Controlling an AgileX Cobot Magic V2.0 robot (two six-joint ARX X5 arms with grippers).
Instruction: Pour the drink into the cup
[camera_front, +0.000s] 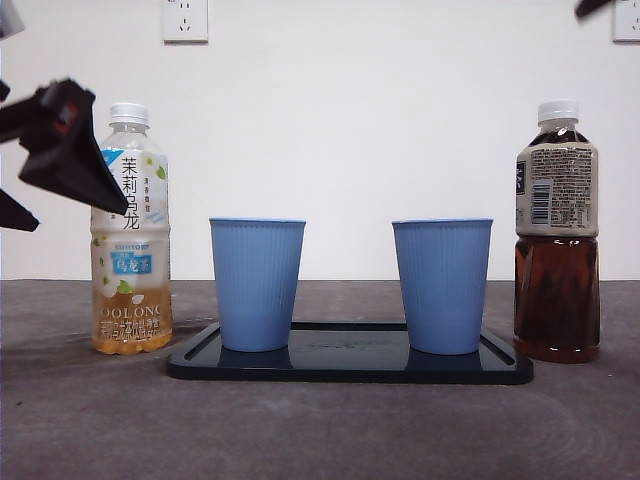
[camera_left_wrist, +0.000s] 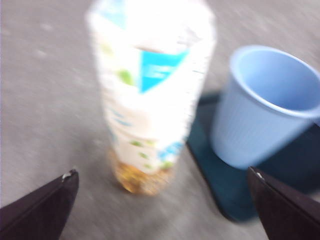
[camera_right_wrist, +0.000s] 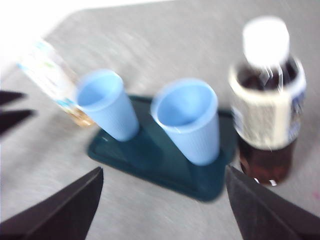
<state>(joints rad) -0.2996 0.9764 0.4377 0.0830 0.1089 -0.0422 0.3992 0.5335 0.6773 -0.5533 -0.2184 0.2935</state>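
Two ribbed blue plastic cups (camera_front: 257, 284) wait on the dark tray (camera_front: 350, 366); beside it, our left gripper (camera_left_wrist: 162, 200), jaws spread, nears the white-capped oolong bottle (camera_front: 130, 232) for pouring.

Two ribbed blue cups (camera_front: 257, 284) (camera_front: 441, 286) are seen on a dark tray (camera_front: 350, 366). Amber tea is held in the white-labelled oolong bottle (camera_front: 130, 240), dark brown tea in the beige-labelled bottle (camera_front: 557, 232). Both caps are white; the surface (camera_front: 320, 430) is grey.

a plain white wall (camera_front: 380, 130) fills the background, with one white power socket (camera_front: 185, 19) high up and another socket (camera_front: 627, 20) at the top corner. below lies a grey, mottled table (camera_front: 320, 430).
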